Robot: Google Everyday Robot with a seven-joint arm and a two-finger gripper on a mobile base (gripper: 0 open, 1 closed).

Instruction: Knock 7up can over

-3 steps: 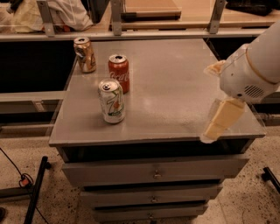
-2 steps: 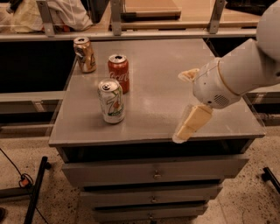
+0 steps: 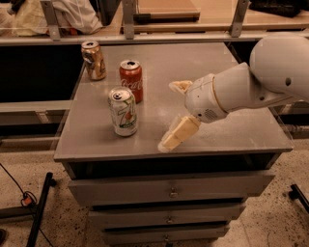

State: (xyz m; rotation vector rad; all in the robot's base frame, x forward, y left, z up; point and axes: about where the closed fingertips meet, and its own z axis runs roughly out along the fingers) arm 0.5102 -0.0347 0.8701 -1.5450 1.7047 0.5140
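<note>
The 7up can [image 3: 123, 112], white and silver with green trim, stands upright near the front left of the grey cabinet top [image 3: 227, 130]. My gripper [image 3: 167, 115] hovers just above the top, a short way to the right of the can and not touching it. Its two tan fingers are spread apart with nothing between them: one finger [image 3: 181, 86] points back-left, the other [image 3: 176, 135] points down toward the front edge. The white arm [image 3: 260, 82] reaches in from the right.
A red Coca-Cola can [image 3: 131, 80] stands just behind the 7up can. A gold-brown can [image 3: 93, 60] stands at the back left corner. Drawers [image 3: 169, 190] sit below the top. A shelf with a light cloth [image 3: 72, 14] runs behind.
My arm and gripper have moved left across the cabinet top, from its right edge to close beside the 7up can. The three cans have not moved.
</note>
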